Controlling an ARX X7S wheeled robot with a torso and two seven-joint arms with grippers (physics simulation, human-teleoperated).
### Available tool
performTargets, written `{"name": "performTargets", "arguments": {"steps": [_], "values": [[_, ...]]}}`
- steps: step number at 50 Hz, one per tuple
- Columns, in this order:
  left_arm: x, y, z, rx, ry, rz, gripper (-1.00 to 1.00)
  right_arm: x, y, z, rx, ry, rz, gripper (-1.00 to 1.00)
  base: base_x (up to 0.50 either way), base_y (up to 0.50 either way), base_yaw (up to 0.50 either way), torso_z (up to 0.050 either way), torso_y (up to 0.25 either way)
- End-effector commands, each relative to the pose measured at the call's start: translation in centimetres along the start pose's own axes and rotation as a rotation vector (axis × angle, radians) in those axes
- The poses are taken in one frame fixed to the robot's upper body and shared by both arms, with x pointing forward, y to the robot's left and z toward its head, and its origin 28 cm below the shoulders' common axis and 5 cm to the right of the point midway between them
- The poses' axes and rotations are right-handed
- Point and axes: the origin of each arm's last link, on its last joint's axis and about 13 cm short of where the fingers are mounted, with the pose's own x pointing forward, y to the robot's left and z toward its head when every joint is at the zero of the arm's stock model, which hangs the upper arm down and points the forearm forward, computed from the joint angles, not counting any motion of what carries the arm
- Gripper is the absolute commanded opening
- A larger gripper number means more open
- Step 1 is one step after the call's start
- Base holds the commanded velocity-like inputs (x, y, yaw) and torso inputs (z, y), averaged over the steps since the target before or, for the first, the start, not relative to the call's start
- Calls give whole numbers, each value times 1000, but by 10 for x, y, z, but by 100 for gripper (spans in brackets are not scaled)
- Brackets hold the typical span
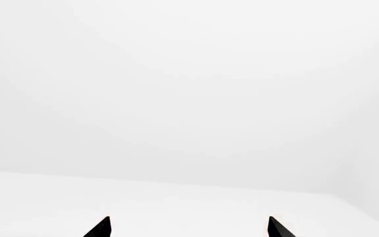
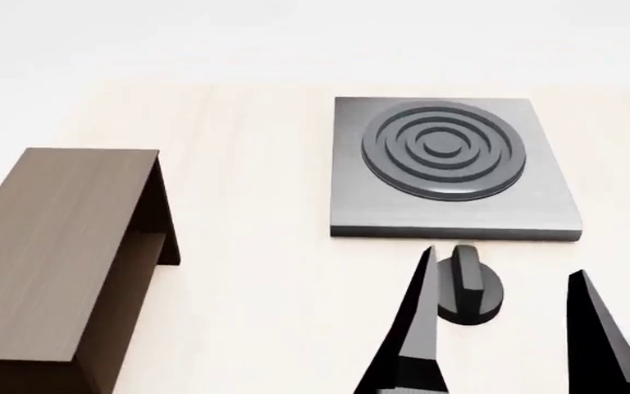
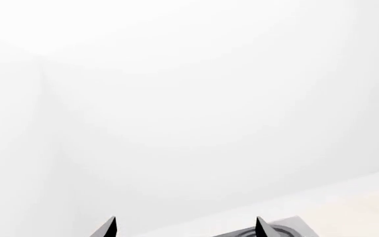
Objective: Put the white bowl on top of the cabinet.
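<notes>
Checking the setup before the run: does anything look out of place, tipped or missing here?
Nothing is tipped or spilled. The cabinet and stove plate sit square on the table. Part of the white bowl shows at the right edge of the head view.

Matt grey-brown wood-grain cabinet (image 2: 58,238), smooth dull-grey metal-look stove plate (image 2: 452,205), pale wood-look tabletop (image 2: 260,287).

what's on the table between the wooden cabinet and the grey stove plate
Nothing. In the head view, the stretch of pale table between the cabinet and the stove plate is bare. The round dark knob sits nearer the robot, below the plate.
</notes>
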Motion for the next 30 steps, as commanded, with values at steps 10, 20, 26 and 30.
{"name": "performTargets", "arguments": {"steps": [10,20,26,30], "values": [[-5,-3,-7,38,1,-71,100,16,-5,22,-53,-48,-46,100,0,0,0,0,0],[-6,-3,-8,37,5,-71,100,37,-7,48,-111,-53,-82,100,71,0,0,0,0],[-6,-3,-9,39,9,-71,100,43,-7,54,-130,-36,-78,100,122,0,0,0,0],[-6,-3,-9,38,8,-71,100,43,-7,56,-125,-31,-79,100,126,0,0,0,0]]}}
